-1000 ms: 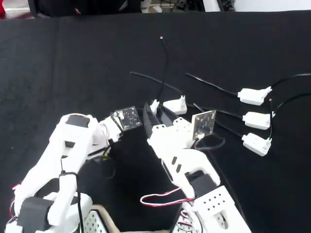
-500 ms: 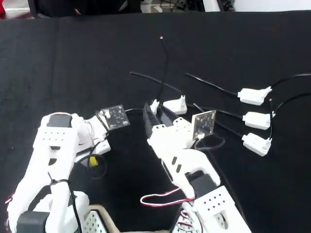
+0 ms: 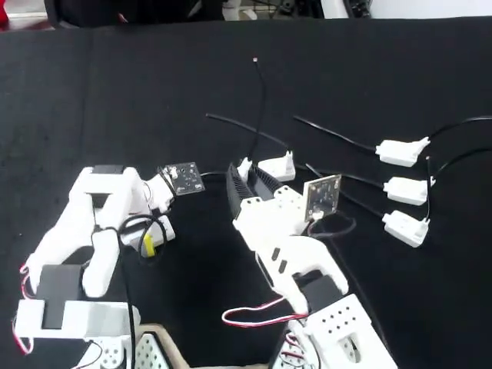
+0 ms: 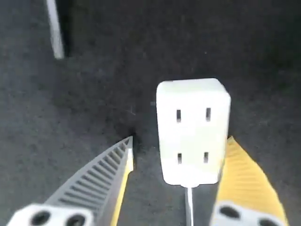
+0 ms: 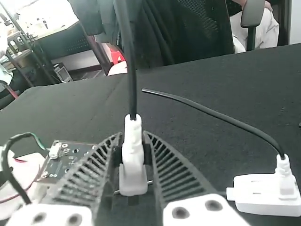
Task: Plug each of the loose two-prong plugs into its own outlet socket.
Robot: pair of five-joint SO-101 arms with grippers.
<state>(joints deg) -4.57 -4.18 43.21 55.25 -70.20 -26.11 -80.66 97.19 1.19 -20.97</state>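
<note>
Socket [image 4: 192, 129] sits between spread left fingers [image 4: 101, 176]; right fingers [image 5: 89, 176] clench a plug [image 5: 133, 160].

**A robotics lab or maker's workroom**

A table [image 3: 115, 100] draped in black cloth carries two white printed arms at its six o'clock edge, the left arm [image 3: 92, 223] and the right arm [image 3: 284, 246]. Both have bare circuit boards [image 3: 321, 196] and loose red-and-white wiring [image 3: 254, 311]. Beyond the twelve o'clock edge stand a black mesh office chair [image 5: 188, 28] and a cluttered bench [image 5: 37, 19].

Black table [image 3: 115, 100] bearing white outlet sockets [image 3: 406, 189], black cords [image 3: 261, 100]
</note>
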